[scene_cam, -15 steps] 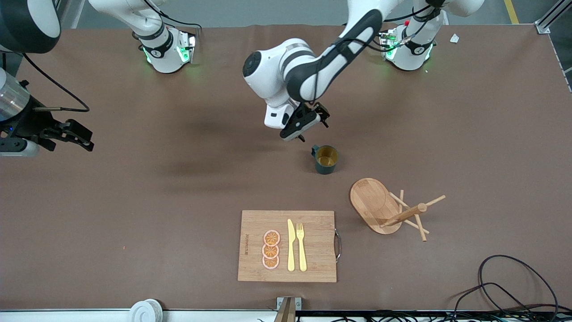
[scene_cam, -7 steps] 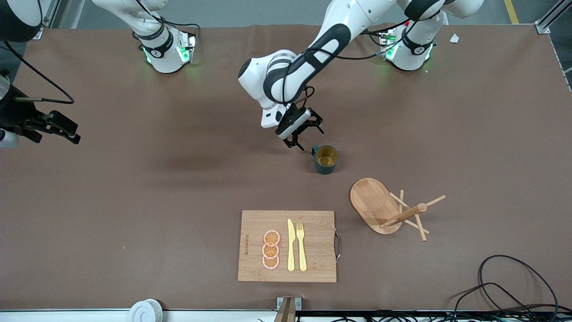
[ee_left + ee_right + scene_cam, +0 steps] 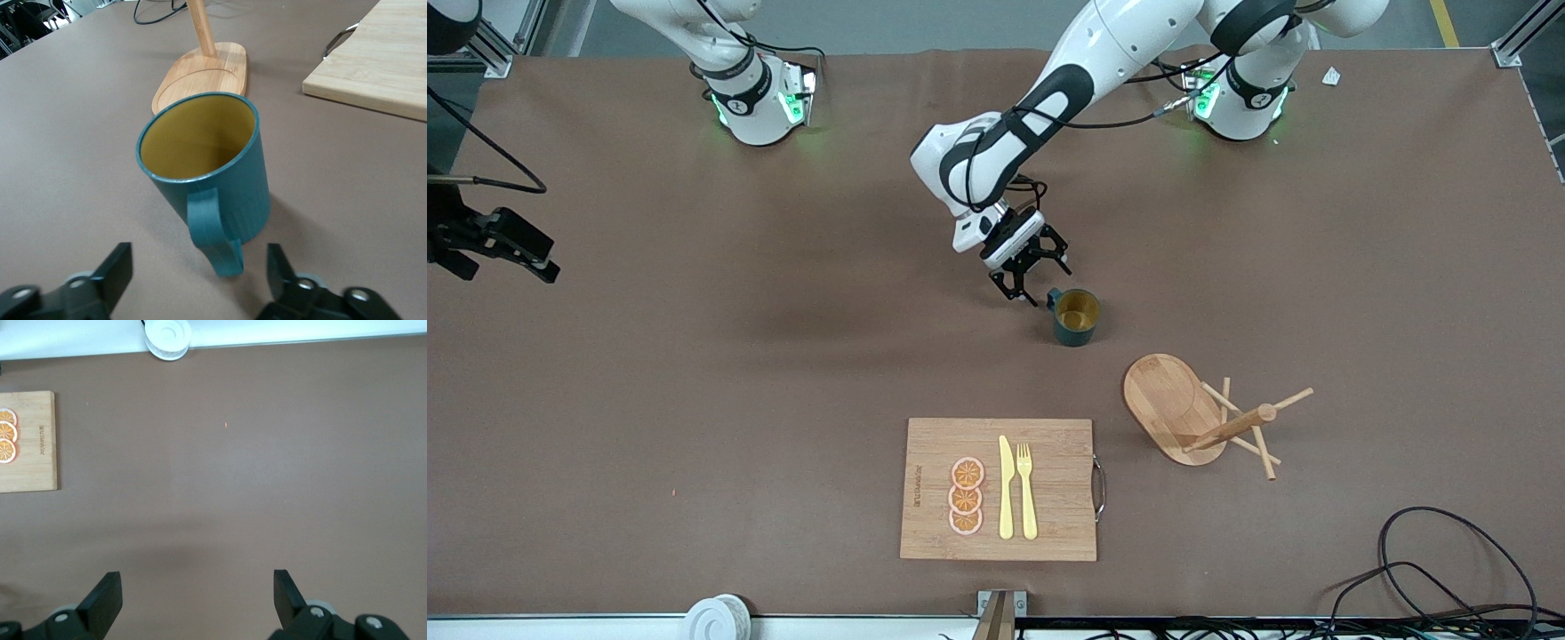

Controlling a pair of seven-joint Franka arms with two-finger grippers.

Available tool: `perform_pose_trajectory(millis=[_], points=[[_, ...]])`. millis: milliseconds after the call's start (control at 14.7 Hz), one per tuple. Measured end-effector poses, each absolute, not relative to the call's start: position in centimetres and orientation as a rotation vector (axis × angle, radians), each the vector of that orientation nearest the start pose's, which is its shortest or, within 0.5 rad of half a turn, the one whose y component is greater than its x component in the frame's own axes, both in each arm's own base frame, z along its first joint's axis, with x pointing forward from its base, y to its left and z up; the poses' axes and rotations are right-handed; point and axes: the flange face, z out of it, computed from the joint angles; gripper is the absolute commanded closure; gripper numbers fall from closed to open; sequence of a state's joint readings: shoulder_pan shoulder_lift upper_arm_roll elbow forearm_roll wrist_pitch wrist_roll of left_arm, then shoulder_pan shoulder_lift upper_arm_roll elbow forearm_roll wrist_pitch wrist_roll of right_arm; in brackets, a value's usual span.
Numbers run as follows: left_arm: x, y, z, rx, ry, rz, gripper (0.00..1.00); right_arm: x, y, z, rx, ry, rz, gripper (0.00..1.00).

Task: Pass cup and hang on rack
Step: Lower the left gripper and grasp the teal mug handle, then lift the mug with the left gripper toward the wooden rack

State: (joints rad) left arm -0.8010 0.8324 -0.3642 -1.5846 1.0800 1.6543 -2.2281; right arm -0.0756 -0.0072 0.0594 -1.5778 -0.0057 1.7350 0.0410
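Note:
The cup (image 3: 1076, 316), dark teal with a yellow inside, stands upright on the brown table, its handle turned toward the left gripper. My left gripper (image 3: 1036, 283) is open and low just beside the cup. In the left wrist view the cup (image 3: 207, 167) fills the middle, and my left gripper (image 3: 200, 267) has one finger on each side of the handle without touching it. The bamboo rack (image 3: 1183, 409) stands upright nearer the front camera, toward the left arm's end; it also shows in the left wrist view (image 3: 200, 67). My right gripper (image 3: 520, 249) is open and empty over the right arm's end of the table; the right wrist view shows it (image 3: 195, 587) over bare table.
A bamboo cutting board (image 3: 1000, 489) with orange slices (image 3: 967, 496), a yellow knife and a fork lies near the front edge; it also shows in both wrist views (image 3: 380, 67) (image 3: 27, 440). Black cables (image 3: 1449, 569) lie at the near corner. A white round object (image 3: 716, 618) sits at the front edge.
My left gripper has come down and closer to the cup's handle. My right gripper has drawn back toward the right arm's end of the table. The cup has not moved.

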Motion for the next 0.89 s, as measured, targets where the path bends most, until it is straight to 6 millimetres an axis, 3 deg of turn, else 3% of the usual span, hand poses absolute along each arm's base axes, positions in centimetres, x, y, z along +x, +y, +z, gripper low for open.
perform_pose_trajectory(millis=[341, 477, 682, 818, 886], points=[[36.0, -53.5, 14.8, -2.323, -0.687, -1.115, 0.37, 57.0, -1.0, 64.3, -3.133, 0.089, -0.265, 0.0], [36.1, -53.4, 14.5, -2.321, -0.684, -1.124, 0.52, 57.2, -0.9, 63.9, -3.133, 0.088, -0.255, 0.0], [36.2, -53.3, 14.4, -2.319, -0.682, -1.128, 0.86, 57.3, -0.9, 63.8, -3.133, 0.088, -0.253, 0.0], [36.4, -53.3, 14.5, -2.318, -0.682, -1.126, 0.99, 57.4, -1.0, 64.1, -3.132, 0.088, -0.264, 0.0], [36.7, -53.4, 14.6, -2.32, -0.671, -1.121, 0.99, 57.4, -1.0, 64.4, -3.131, 0.09, -0.273, 0.0]])
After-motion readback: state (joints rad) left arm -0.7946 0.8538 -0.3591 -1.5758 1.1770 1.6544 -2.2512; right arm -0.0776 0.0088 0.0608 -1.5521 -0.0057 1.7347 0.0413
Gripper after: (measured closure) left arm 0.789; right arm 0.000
